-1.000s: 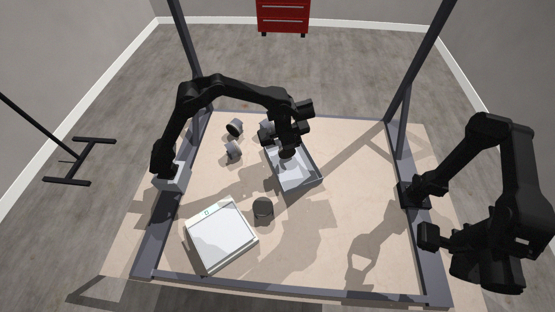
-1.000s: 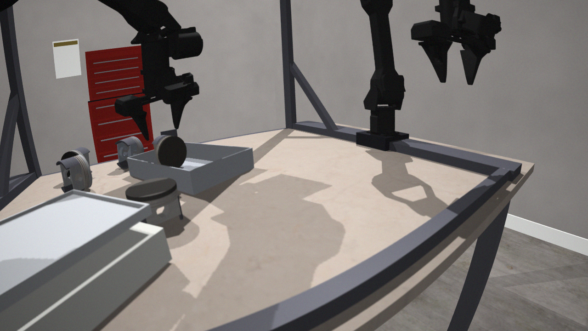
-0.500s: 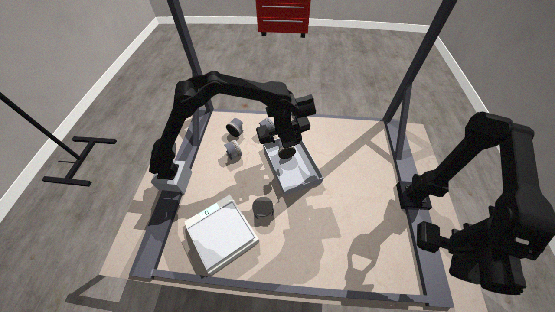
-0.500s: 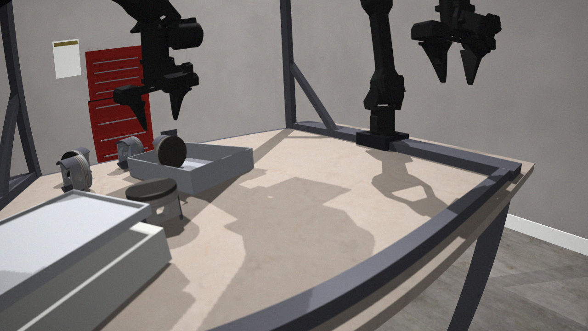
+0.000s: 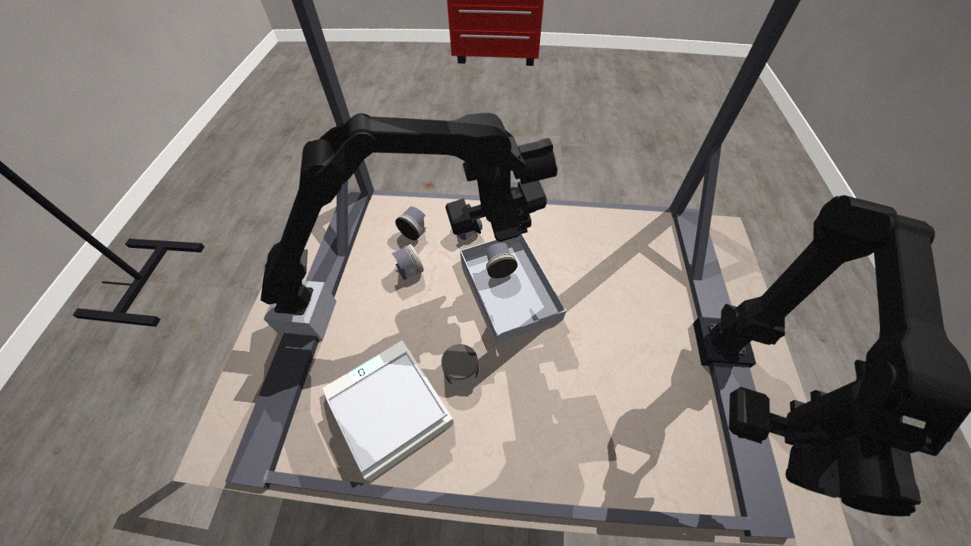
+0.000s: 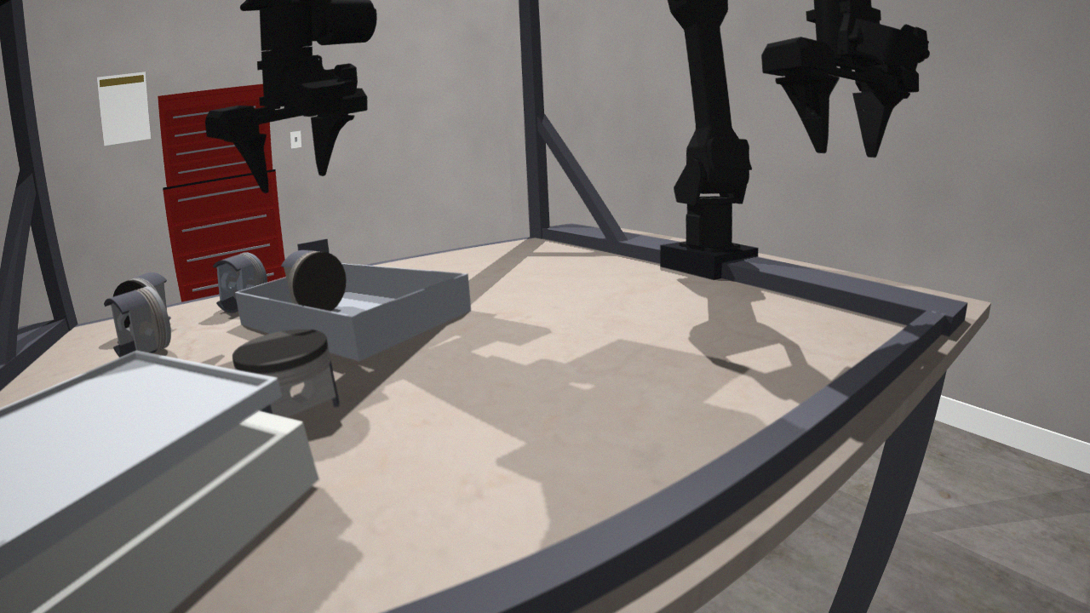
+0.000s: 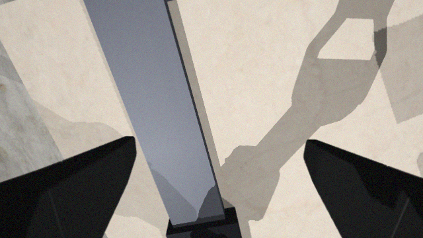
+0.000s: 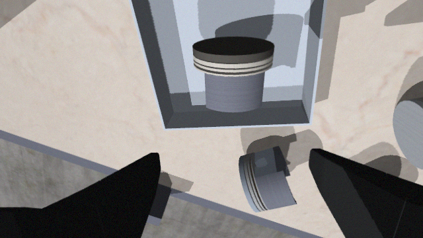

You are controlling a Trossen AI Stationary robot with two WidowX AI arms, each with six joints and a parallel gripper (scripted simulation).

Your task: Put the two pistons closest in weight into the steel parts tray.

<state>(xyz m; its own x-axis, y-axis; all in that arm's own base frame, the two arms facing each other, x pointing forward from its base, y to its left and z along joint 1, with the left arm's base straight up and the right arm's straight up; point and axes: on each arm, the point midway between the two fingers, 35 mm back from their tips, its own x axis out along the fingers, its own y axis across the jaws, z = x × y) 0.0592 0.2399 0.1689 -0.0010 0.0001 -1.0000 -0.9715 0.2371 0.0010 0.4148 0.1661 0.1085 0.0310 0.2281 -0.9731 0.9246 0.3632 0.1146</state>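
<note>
First of pair likely placed: dark-crowned grey metal piston (image 5: 501, 265) (image 6: 318, 280) (image 8: 233, 49) sits in far grey steel tray (image 5: 529, 327) (image 6: 411, 312) (image 8: 238, 119). Right tool (image 5: 498, 227) (image 6: 294, 182) (image 8: 235, 153) and left tool (image 5: 815, 437) (image 6: 846, 153) (image 7: 221, 147) released; fetch its weight match.

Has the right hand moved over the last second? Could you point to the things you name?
Yes. In the exterior view the right hand (image 5: 498, 221) (image 6: 294, 182) (image 8: 234, 158) has risen: its fingertips now stand clearly higher above the steel parts tray (image 5: 531, 324) (image 6: 415, 313) (image 8: 188, 119) than they did.
</note>
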